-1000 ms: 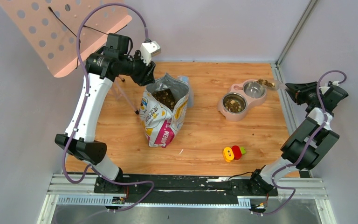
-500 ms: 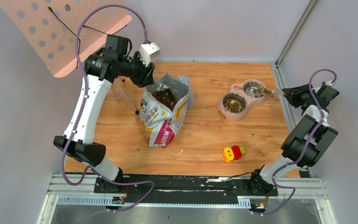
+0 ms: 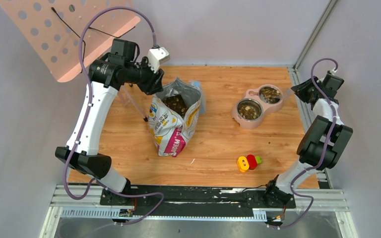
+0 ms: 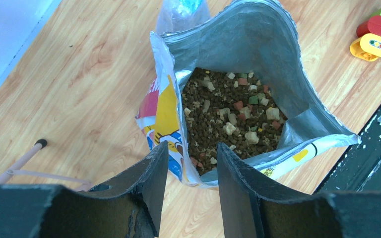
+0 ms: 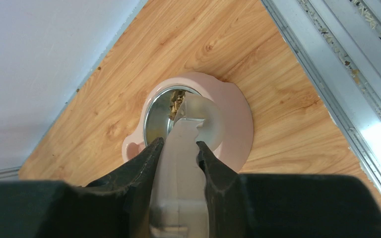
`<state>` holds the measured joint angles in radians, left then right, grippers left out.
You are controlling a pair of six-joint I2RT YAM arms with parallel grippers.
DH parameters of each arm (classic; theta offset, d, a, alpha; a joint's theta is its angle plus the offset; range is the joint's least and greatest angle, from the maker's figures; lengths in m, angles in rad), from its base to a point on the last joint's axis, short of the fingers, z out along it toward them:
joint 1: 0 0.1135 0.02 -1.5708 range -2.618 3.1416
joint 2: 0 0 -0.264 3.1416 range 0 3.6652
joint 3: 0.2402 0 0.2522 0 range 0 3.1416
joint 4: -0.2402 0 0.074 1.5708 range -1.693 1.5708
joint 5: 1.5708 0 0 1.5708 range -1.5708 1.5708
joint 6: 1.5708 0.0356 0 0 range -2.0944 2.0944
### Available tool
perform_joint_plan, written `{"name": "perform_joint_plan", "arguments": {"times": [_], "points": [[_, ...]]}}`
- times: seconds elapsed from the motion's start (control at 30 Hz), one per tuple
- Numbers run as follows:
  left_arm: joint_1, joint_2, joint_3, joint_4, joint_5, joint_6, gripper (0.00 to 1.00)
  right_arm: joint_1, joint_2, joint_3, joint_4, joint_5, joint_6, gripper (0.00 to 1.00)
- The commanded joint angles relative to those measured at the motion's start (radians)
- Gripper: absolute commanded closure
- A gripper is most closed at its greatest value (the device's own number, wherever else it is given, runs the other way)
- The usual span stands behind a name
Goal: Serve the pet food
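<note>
The pet food, brown kibble with coloured bits, fills the open printed bag [image 3: 175, 105] standing mid-table, and shows inside it in the left wrist view [image 4: 223, 116]. More kibble lies in both steel bowls [image 3: 249, 110] of the pink stand [image 3: 241, 121]. My left gripper [image 3: 155, 87] is open just above the bag's left rim; the rim shows beyond the gap between its tips [image 4: 192, 146]. My right gripper [image 3: 296, 91] is shut on a translucent scoop [image 5: 191, 141], tipped over the far bowl [image 5: 158, 116], where some kibble [image 5: 176, 101] shows at the scoop's mouth.
A yellow, red and green toy [image 3: 248, 162] lies near the front. A pink perforated board [image 3: 69, 34] on a thin stand leans at the back left. An aluminium rail [image 5: 337, 59] runs along the right edge beside the bowls. A clear plastic item [image 4: 181, 10] sits behind the bag.
My right gripper has swung in and tipped the scoop over the far bowl; the kibble it carried now lies in that bowl. The left arm has barely moved.
</note>
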<state>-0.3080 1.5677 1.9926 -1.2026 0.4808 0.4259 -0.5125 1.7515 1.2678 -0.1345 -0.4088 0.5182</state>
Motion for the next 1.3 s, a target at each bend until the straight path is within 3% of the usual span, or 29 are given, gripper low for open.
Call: {"name": "perform_joint_plan", "arguments": {"times": [0.0, 0.13, 0.37, 0.83, 0.93, 1.1, 1.27], "points": [[-0.005, -0.045, -0.006, 0.008, -0.004, 0.021, 0.51, 0.002, -0.027, 0.05, -0.04, 0.084, -0.131, 1.0], [-0.005, -0.042, -0.009, 0.012, 0.007, 0.019, 0.51, 0.053, -0.061, 0.079, -0.077, 0.085, -0.26, 1.0], [-0.005, -0.058, -0.045, 0.035, 0.046, 0.011, 0.5, 0.242, -0.155, 0.046, -0.091, 0.209, -0.649, 1.0], [-0.005, -0.085, -0.084, 0.08, 0.08, -0.013, 0.49, 0.268, -0.256, 0.111, -0.148, 0.246, -0.704, 1.0], [-0.005, -0.085, -0.085, 0.083, 0.085, -0.019, 0.49, 0.267, -0.3, 0.141, -0.181, 0.147, -0.648, 1.0], [-0.005, -0.101, -0.121, 0.098, 0.074, -0.045, 0.49, 0.285, -0.397, 0.218, -0.23, -0.256, -0.494, 1.0], [-0.004, -0.091, -0.129, 0.152, -0.01, -0.214, 0.49, 0.394, -0.381, 0.368, -0.284, -0.464, -0.342, 1.0]]}}
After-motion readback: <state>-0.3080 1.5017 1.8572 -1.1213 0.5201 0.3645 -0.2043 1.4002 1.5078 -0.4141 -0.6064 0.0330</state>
